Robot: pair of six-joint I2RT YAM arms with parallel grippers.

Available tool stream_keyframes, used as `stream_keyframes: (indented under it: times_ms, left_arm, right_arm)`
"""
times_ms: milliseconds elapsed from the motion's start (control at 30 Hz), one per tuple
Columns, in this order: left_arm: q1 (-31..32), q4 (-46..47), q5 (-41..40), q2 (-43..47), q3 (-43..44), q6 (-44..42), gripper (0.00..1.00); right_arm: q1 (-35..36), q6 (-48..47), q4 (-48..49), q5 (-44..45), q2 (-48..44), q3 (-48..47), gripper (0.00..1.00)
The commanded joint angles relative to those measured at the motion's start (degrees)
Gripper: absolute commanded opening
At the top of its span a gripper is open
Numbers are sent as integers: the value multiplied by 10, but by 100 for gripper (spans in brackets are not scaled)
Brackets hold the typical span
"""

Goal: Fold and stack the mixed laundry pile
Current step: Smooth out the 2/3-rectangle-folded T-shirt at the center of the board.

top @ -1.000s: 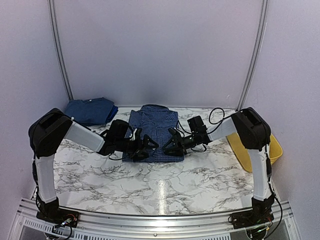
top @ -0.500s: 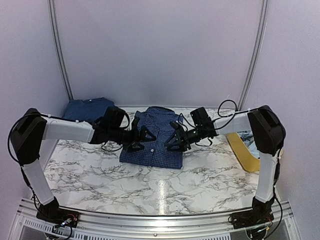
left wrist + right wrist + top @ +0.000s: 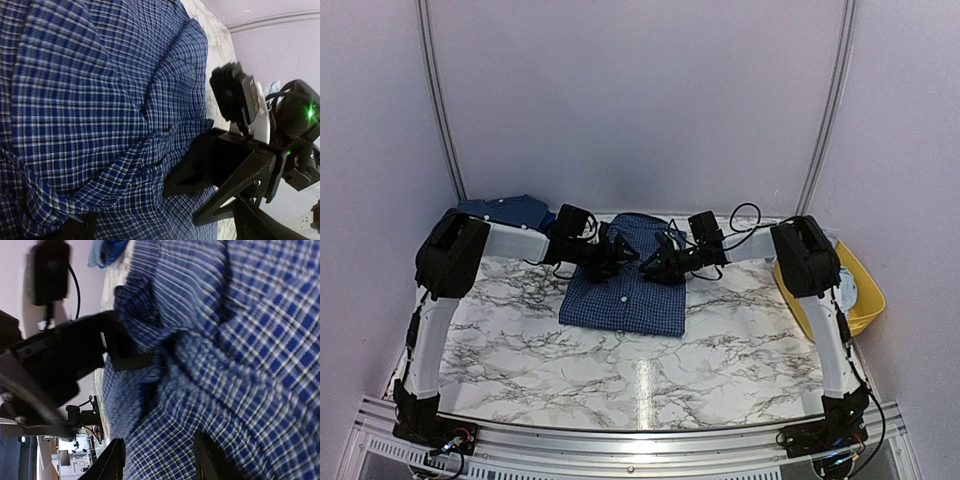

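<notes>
The navy checked shirt (image 3: 625, 290) lies folded near the middle of the table's (image 3: 720, 350) far edge, its far half under both grippers, which meet tip to tip from arms reaching inward. The left gripper (image 3: 617, 252) is spread wide, gripping nothing visible. The right gripper (image 3: 655, 265) has fingers part-way apart against the cloth; whether they pinch it cannot be told. A yellow tub (image 3: 865, 285) at the right edge holds something pale.

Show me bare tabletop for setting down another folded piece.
Widest: bare white marble tabletop between the navy checked shirt and the near edge. Narrower: between shirt and yellow plastic tub. Crowded: back centre, left claw and right claw over the shirt; folded blue garment back-left.
</notes>
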State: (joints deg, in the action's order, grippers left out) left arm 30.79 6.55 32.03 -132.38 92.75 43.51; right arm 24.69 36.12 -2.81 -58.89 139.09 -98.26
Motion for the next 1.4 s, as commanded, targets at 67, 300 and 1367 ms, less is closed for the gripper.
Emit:
stream_keyframes:
  times_ms: [67,300,1367]
  left_arm:
    - [-7,8,-5,-27,-31,8,99]
    - [31,51,-12,45,-154,32,99]
    - [22,-90,-73,162,-246,-108,80]
  right_arm:
    - [-7,-19,-42,22,65,-46,45]
    - [4,-109,-118,22,36,-9,45]
    - [72,-148,-36,60,-215,349,43]
